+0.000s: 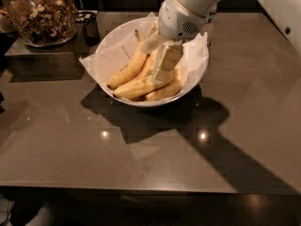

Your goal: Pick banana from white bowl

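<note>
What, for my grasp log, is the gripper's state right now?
Gripper: down in the bowl among the bananas; part open.

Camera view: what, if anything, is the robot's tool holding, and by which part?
Nothing yet. The tool is down inside the white bowl, among the bananas; none is lifted clear, and the gripper is part open.
</note>
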Motion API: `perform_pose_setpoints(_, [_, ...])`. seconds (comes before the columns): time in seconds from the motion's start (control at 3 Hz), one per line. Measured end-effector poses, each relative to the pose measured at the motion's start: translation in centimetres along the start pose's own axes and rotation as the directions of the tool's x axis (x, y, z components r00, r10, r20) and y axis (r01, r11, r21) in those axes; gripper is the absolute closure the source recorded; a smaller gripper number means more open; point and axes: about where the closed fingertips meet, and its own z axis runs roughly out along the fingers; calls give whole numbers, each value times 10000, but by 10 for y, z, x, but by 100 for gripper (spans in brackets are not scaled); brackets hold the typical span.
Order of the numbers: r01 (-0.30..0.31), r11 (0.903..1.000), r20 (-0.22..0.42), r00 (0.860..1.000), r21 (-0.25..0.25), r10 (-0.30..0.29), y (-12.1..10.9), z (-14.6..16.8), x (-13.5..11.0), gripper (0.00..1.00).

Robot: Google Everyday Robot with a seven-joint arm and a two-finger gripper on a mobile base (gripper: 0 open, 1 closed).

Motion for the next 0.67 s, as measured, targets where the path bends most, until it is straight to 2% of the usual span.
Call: perform_pose_setpoints(0.67, [-82, 9978, 795, 9967, -660, 134, -6, 37, 7, 31])
